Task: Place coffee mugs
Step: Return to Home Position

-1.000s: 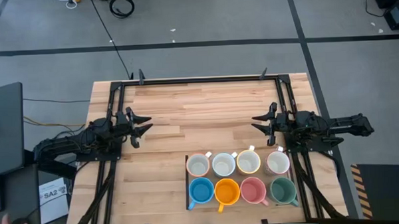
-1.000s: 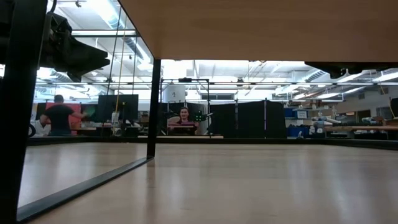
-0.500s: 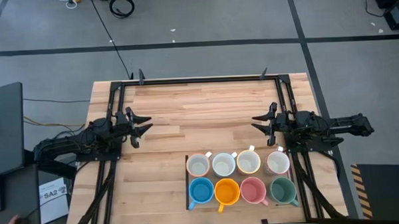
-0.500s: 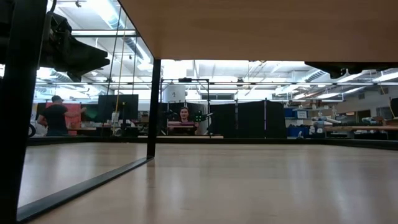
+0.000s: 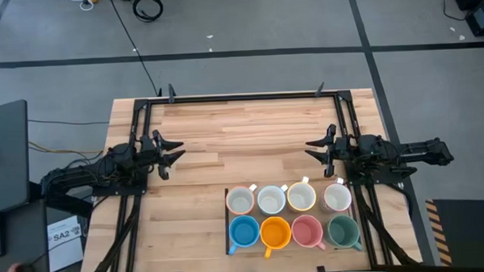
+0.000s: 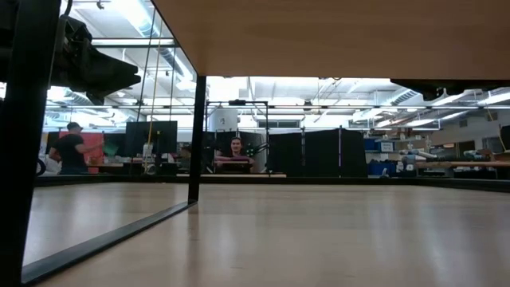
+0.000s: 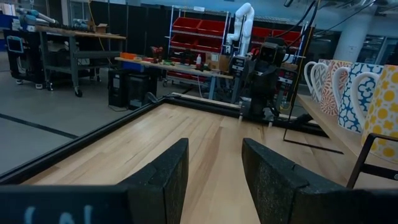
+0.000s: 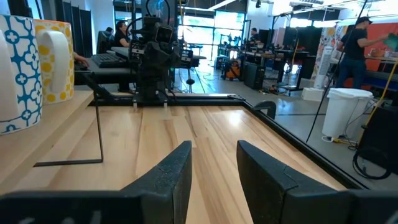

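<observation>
no movement on the table [image 5: 242,128] in the last second. left gripper [image 5: 176,151] and right gripper [image 5: 312,148] stay parked at their sides, fingers apart, holding nothing. all eight coffee mugs [image 5: 274,232] sit in two rows just beside the right arm. we judge placing done.

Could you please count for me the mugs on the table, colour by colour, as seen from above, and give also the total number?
White or cream mugs: 4 (one is yellowish inside)
Blue mug: 1
Orange mug: 1
Pink mug: 1
Green mug: 1
Total: 8
</observation>
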